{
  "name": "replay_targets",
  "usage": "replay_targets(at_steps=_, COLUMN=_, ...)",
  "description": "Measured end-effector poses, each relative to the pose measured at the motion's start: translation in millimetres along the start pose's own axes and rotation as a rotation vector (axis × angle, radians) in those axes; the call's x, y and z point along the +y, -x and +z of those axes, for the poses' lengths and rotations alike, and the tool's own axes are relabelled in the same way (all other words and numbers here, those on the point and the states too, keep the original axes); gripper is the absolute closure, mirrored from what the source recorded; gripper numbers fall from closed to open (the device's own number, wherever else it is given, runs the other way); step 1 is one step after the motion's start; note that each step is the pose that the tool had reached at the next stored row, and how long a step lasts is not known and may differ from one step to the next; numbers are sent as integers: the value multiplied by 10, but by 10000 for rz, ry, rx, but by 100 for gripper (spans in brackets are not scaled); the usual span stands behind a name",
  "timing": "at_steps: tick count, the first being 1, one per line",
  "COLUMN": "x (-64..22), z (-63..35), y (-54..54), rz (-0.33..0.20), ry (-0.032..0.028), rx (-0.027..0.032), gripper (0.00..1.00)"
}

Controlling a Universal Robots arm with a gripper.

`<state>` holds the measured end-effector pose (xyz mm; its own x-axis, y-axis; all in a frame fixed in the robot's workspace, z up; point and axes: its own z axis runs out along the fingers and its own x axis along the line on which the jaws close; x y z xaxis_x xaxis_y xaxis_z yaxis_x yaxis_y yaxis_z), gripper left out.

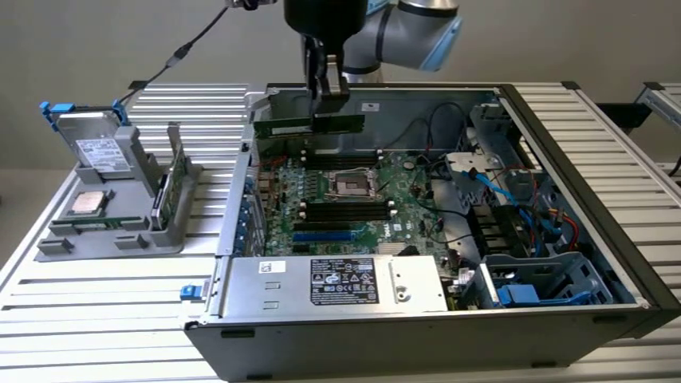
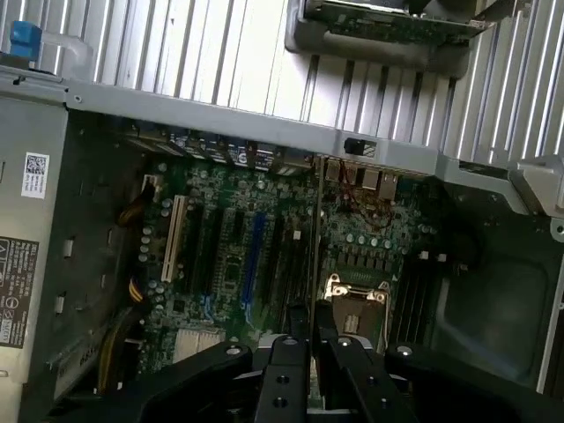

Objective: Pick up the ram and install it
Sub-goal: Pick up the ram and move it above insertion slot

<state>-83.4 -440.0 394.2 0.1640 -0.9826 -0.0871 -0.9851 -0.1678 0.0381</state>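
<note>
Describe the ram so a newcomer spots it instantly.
Find the open dark-grey computer case, then the green motherboard inside it. Above the board's far edge, the black gripper pinches the ram, a long, thin green circuit-board stick. It alone hangs level in the air, clear of the black slots below.

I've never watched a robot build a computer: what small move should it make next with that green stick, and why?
Probably line it up with the slots first, then lower it slowly, straight down. The tool grips the ram level above the open case, not yet lined up with the black slots beside the processor socket, and it looks clear of them.
</note>
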Motion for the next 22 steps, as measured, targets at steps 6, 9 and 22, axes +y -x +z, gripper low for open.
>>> replay_targets(at_steps=6, x=-270, z=63, y=-41, rz=1, ry=0, rx=-1, gripper=86)
replay_targets(at_steps=9, x=-384, z=112, y=-55, rz=18, ry=-1, rx=-1, gripper=86)
replay_targets(at_steps=22, x=-555, z=311, y=-61, rz=474, ry=-40, rx=-19, gripper=86)
